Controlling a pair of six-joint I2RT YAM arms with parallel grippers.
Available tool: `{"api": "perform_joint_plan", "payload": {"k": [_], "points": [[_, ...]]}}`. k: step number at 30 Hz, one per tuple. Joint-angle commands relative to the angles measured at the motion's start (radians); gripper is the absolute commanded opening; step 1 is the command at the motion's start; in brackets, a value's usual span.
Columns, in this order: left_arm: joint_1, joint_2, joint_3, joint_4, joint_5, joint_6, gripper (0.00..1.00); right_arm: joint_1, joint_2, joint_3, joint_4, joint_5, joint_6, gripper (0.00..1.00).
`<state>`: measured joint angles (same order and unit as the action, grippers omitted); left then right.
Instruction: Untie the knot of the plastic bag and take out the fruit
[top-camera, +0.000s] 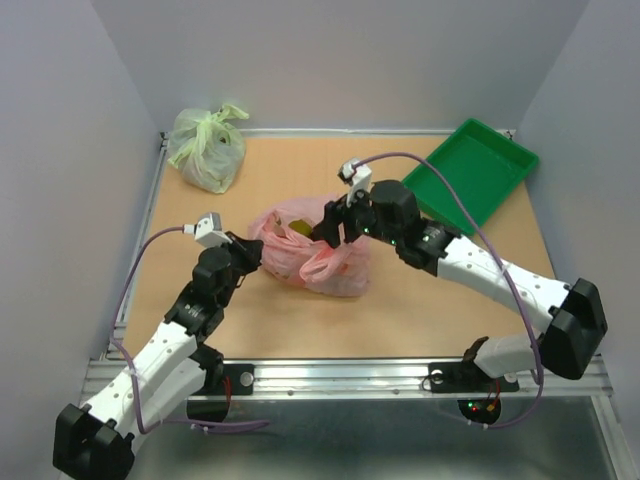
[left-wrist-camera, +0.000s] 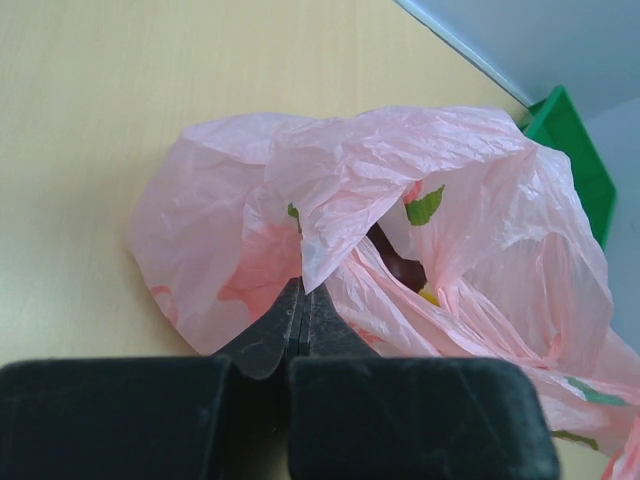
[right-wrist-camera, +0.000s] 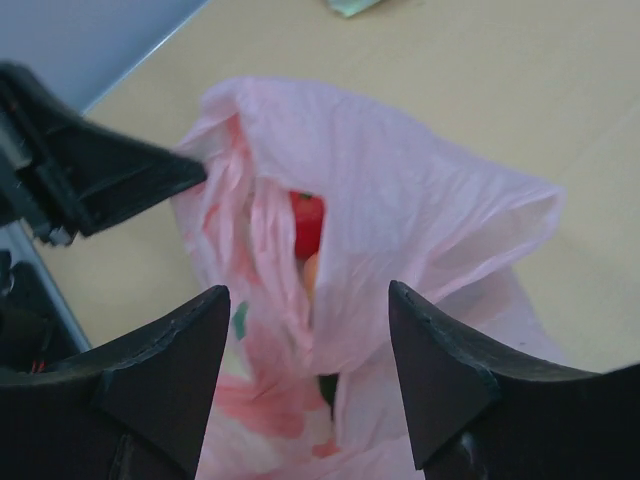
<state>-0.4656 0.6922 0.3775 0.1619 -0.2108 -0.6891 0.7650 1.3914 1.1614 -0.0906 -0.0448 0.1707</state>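
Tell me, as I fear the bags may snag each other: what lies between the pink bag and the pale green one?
Nothing but bare tabletop; the top view shows the pink bag and the pale green bag well apart.

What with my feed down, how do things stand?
Left gripper shut on thin translucent pink plastic bag. Right gripper open at its mouth. Red fruit showing inside. Nothing blocking.

No legible text, no labels (all views)
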Motion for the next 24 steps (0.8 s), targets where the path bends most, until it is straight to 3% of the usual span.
{"api": "perform_joint_plan", "payload": {"k": [1,5,9,16,19,20,22,24], "points": [[-0.007,-0.063,-0.041,-0.050,-0.008,-0.030,0.01,0.101,-0.061,-0.144,0.029,-0.006,0.019,0.67],[-0.007,-0.089,-0.074,-0.062,-0.035,-0.082,0.01,0.141,-0.101,-0.320,0.034,0.037,0.107,0.58],[-0.007,-0.080,-0.063,-0.065,-0.029,-0.084,0.01,0.142,-0.170,-0.519,0.074,0.117,0.211,0.58],[-0.008,-0.100,0.017,-0.111,-0.001,-0.020,0.06,0.140,-0.144,-0.597,0.083,0.172,0.325,0.62],[-0.011,-0.146,0.078,-0.150,0.036,0.032,0.16,0.142,-0.166,-0.577,0.083,0.152,0.288,0.63],[-0.011,-0.158,0.095,-0.162,0.065,0.039,0.33,0.140,-0.172,-0.562,0.083,0.145,0.280,0.63],[-0.025,-0.183,0.148,-0.226,0.097,0.043,0.47,0.140,-0.198,-0.530,0.083,0.126,0.262,0.66],[-0.044,-0.197,0.176,-0.254,0.094,0.037,0.53,0.143,-0.212,-0.500,0.075,0.093,0.253,0.68]]}}
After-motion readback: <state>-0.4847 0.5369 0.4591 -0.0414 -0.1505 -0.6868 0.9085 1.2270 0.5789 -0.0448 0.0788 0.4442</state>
